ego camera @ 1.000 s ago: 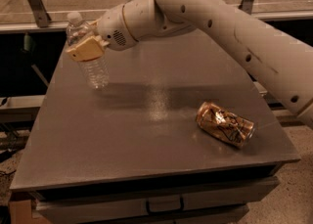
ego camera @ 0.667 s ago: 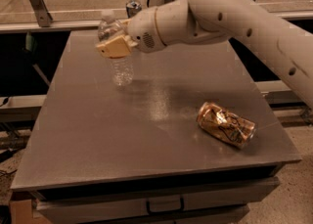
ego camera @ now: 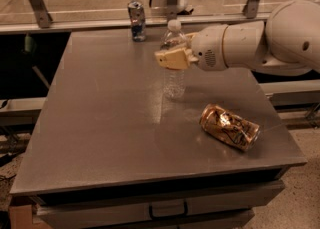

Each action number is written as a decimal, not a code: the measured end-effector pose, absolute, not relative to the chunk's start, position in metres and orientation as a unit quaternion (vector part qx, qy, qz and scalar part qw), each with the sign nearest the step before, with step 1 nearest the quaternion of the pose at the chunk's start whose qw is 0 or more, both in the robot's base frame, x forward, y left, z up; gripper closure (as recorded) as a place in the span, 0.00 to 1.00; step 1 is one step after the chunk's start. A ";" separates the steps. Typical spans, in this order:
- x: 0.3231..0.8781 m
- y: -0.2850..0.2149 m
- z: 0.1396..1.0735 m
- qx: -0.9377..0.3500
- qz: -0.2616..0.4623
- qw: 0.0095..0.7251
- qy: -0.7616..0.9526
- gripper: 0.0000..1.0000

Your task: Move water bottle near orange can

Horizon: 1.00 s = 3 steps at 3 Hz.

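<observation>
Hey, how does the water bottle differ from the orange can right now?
The water bottle is upright; the orange can lies on its side on the table. The bottle is clear plastic with a white cap; the can is orange-gold metal and dented. The gripper is shut around the bottle's middle, behind and left of the can, which nothing holds. Both are drink containers.

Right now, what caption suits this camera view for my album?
The robot's tool grips the upright water bottle by its upper half, apart from the orange can lying on its side.
</observation>
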<state>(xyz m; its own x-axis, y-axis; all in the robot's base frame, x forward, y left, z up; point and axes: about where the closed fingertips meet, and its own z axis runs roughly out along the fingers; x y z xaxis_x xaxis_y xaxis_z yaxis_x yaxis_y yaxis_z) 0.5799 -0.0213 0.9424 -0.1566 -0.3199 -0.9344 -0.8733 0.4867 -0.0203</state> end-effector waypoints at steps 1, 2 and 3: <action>0.567 -0.084 0.956 -0.386 0.241 0.512 0.729 1.00; 0.553 -0.127 0.964 -0.364 0.212 0.521 0.743 1.00; 0.542 -0.150 0.960 -0.347 0.202 0.520 0.754 1.00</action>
